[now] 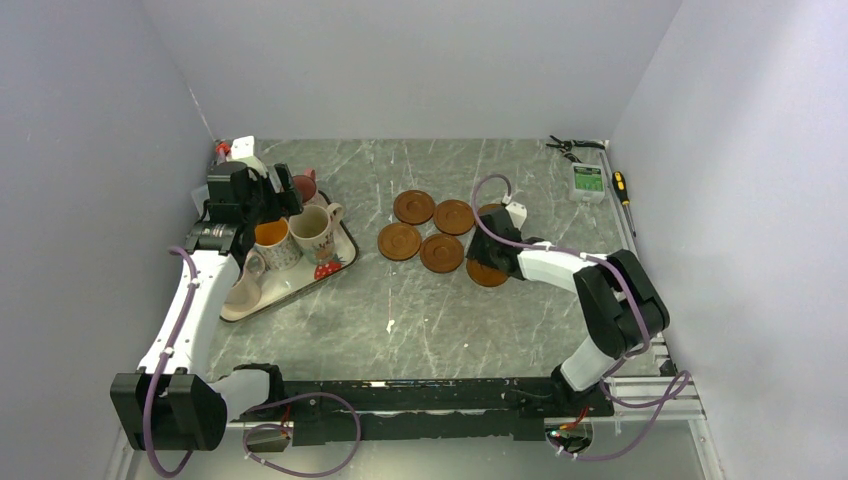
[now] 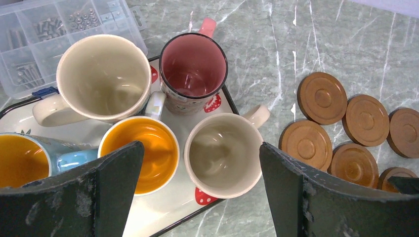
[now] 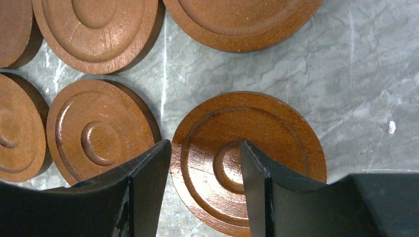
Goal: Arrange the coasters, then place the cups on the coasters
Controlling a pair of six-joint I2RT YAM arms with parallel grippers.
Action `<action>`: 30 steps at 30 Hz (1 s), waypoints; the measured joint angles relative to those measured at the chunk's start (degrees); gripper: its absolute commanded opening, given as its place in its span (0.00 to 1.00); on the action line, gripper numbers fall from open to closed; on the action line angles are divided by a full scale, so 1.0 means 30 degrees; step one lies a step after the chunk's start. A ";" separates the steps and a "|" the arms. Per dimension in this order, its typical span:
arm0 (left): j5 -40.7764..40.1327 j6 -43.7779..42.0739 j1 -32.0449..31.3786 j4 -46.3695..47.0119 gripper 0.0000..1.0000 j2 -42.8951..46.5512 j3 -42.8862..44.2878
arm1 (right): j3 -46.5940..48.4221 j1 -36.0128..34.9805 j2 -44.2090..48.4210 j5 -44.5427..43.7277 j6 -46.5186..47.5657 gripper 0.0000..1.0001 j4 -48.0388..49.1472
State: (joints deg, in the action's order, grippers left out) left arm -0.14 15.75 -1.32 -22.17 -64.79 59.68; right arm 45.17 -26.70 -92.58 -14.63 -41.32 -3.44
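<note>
coasters first, cups waiting

over on the left, the left gripper (image 2: pixel 200 150) hangs above the tray (image 2: pixel 170 210) with its jaws spread as wide as they go and nothing between them. the cups (image 2: pixel 103 74) are all on that tray, crowded rim to rim; the cream cup (image 2: pixel 222 153) sits right under the open jaws, with the orange-lined one (image 2: pixel 141 148) just beside it.

towards the middle of the table (image 1: pixel 450 330), the coasters (image 1: pixel 413 207) lie flat in a tight bunch, some nearly touching.

at the right end of the bunch, the right gripper (image 3: pixel 205 145) is low over the nearest coaster (image 3: pixel 276 143). its jaws are about half open and clamp nothing: one finger is at the disc's left edge and the other over its raised centre, so the gap is narrower than the disc. i cannot tell whether the tips touch the wood.

it looks to me like the arranging is in hand and no cup is placed yet. to do it well, i'd open wider to take the rim, or press one tip into a groove and slide the disc. i'd pull it well clear of its neighbour (image 3: pixel 101 136), leaving room for cup handles, before the left arm lifts anything.
</note>
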 measured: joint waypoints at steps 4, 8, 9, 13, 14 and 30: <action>-0.0204 0.0000 0.0000 0.0000 0.94 0.0000 0.0000 | 0.0087 0.0051 -0.0168 0.0007 0.0087 0.57 0.0306; -0.0277 0.0000 0.0000 0.0000 0.94 -0.0007 0.0000 | 0.0153 0.0058 -0.0299 0.0000 0.0233 0.57 0.0495; -0.0277 0.0000 0.0000 0.0000 0.94 -0.0022 0.0000 | 0.0197 0.0058 -0.0372 -0.0007 0.0284 0.57 0.0554; -0.0335 0.0000 0.0000 -0.0007 0.94 -0.0109 0.0000 | 0.0408 0.0073 -0.0605 -0.0022 0.0459 0.57 0.0678; -0.0350 0.0000 0.0000 -0.0007 0.94 -0.0117 0.0000 | 0.0459 0.0080 -0.0648 -0.0029 0.0503 0.57 0.0678; -0.0415 -0.0007 0.0000 -0.0007 0.94 -0.0124 0.0000 | 0.0729 0.0211 -0.0962 -0.0007 0.0947 0.56 0.0925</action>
State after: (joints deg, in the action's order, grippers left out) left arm -1.39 15.73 -1.32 -22.20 -65.17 59.68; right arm 47.35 -26.06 -95.46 -14.66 -38.48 -0.67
